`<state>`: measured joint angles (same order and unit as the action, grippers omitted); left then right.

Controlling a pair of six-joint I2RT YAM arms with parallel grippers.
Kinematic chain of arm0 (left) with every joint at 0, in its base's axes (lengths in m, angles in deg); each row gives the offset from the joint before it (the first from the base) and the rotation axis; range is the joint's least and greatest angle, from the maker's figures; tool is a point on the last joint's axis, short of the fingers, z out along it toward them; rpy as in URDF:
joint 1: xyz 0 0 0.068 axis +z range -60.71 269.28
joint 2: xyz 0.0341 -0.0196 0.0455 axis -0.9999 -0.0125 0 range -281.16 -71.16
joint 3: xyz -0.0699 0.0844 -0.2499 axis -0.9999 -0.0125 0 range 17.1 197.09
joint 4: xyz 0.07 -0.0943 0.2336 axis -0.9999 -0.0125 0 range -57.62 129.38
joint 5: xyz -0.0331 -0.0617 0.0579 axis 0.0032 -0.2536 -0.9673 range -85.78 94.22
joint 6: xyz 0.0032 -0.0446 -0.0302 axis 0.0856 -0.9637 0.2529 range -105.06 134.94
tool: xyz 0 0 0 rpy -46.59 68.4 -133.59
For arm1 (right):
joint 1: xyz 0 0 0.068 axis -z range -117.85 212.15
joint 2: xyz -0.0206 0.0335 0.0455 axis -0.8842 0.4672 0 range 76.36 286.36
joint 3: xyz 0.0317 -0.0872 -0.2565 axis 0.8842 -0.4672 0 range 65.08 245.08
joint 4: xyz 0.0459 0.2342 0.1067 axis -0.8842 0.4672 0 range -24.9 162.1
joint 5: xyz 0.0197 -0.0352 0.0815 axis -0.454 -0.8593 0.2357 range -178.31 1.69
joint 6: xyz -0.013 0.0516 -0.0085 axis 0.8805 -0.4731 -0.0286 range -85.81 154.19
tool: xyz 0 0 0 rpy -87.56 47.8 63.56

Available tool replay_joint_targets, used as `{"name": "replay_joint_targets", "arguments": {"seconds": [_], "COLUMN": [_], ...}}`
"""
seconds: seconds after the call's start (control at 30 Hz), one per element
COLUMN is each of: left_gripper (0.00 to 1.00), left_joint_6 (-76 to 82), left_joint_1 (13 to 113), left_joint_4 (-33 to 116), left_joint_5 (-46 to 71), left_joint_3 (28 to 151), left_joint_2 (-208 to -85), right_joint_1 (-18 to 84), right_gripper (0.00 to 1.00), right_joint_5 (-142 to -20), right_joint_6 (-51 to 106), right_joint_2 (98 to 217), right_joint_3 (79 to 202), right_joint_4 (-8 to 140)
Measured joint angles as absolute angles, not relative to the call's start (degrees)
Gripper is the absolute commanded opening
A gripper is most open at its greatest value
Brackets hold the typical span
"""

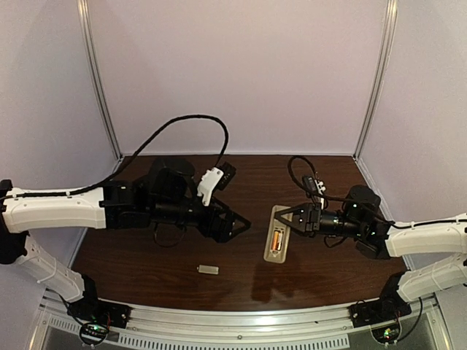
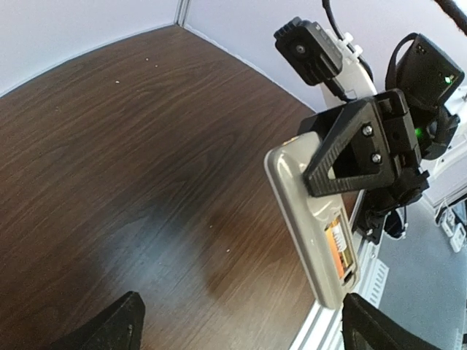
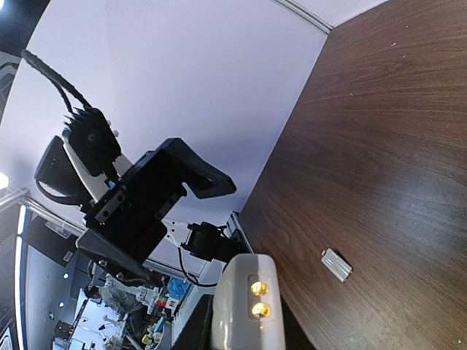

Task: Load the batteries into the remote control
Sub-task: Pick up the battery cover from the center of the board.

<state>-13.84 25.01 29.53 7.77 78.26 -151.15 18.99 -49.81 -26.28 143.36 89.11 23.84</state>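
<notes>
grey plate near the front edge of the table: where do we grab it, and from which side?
Probably the two long edges of the grey plate, across its short width, coming straight down from above. It lies flat on the table and is thin, so a sideways approach finds nothing to pinch. The open left gripper is nearer.

The left arm (image 1: 51, 208) is stretched low from the left side towards the middle, and the left gripper (image 1: 237, 226) is held with its fingers (image 2: 109, 328) spread wide. The right arm (image 1: 427, 237) is extended from the right, and the right gripper (image 1: 292, 216) is closed on one end of the remote control (image 1: 277, 242).
</notes>
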Motion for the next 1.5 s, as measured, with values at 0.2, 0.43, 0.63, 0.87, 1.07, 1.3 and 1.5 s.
{"name": "replay_joint_targets", "arguments": {"seconds": [0.2, 0.43, 0.63, 0.87, 1.07, 1.3, 1.5], "left_gripper": [0.87, 0.79, 0.73, 0.67, 0.61, 0.48, 0.30], "left_joint_6": [-5.62, 6.23, 16.35, 25.05, 30.66, 33.96, 34.79], "left_joint_1": [25.23, 25.23, 25.36, 28.25, 31.03, 31.37, 31.44], "left_joint_4": [17.71, 4.35, 2.06, 3.30, 5.53, 7.06, 8.29], "left_joint_5": [7.27, 7.36, 7.40, 9.48, 11.69, 13.78, 14.29], "left_joint_3": [76.03, 74.63, 73.45, 72.43, 72.40, 73.08, 73.58], "left_joint_2": [-149.20, -155.21, -160.72, -164.53, -165.77, -170.21, -171.19], "right_joint_1": [19.14, 20.26, 20.96, 21.44, 21.68, 22.31, 22.62], "right_gripper": [0.00, 0.00, 0.00, 0.00, 0.00, 0.00, 0.00], "right_joint_5": [-50.27, -50.23, -50.20, -50.20, -49.72, -49.40, -49.29], "right_joint_6": [-22.41, -21.30, -21.23, -21.25, -21.25, -21.25, -21.23], "right_joint_2": [140.43, 140.01, 139.93, 139.14, 138.42, 138.40, 138.40], "right_joint_3": [88.74, 86.64, 86.05, 84.50, 83.87, 83.80, 83.45], "right_joint_4": [29.79, 31.82, 32.21, 32.04, 31.99, 31.86, 31.80]}}
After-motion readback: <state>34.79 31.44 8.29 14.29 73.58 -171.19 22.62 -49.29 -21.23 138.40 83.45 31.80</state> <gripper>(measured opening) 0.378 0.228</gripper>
